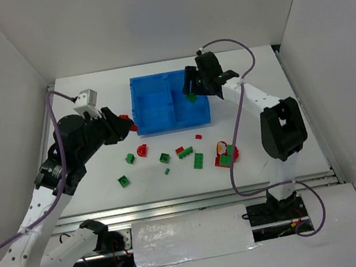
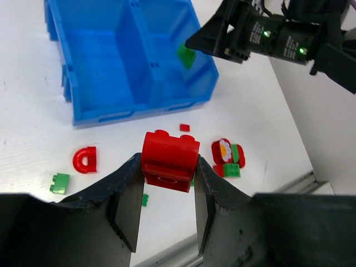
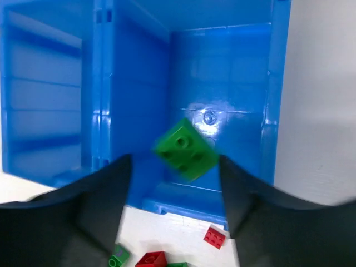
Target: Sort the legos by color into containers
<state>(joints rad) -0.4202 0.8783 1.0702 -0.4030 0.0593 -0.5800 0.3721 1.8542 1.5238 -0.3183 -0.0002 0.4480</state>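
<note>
Item one, left gripper [image 2: 169, 165]: jaws closed on a bright red studded plastic brick [image 2: 169, 154], one finger on each flank, the brick filling the gap at the tips. Its broad axis runs jaw to jaw. Its studs point away from my wrist camera, toward the translucent blue two-compartment plastic tray [image 2: 144, 109]. From above I see this grip held over the white worktop [image 1: 173, 185], just beside the tray's left outer wall and over neither compartment. Item two, right gripper [image 3: 173, 160]: jaws parted wider than the small green studded plastic brick [image 3: 185, 149] between them. Blue shows between the brick and the finger nearer the centre divider [image 3: 100, 83], so nothing grips it. The brick is blurred, studs facing my camera, turned cornerwise to the tray walls, inside the outline of the right compartment [image 3: 233, 83]. Whether it touches the floor I cannot tell. Item three, loose stock: a red curved piece [image 2: 84, 159], a small red plate [image 2: 184, 127], a joined red-green cluster [image 2: 227, 158] and other loose bricks lie on the worktop in front of the tray's near wall, apart from both grippers. The tray sits toward the worktop's far edge, with white worktop showing on either side of it.
</note>
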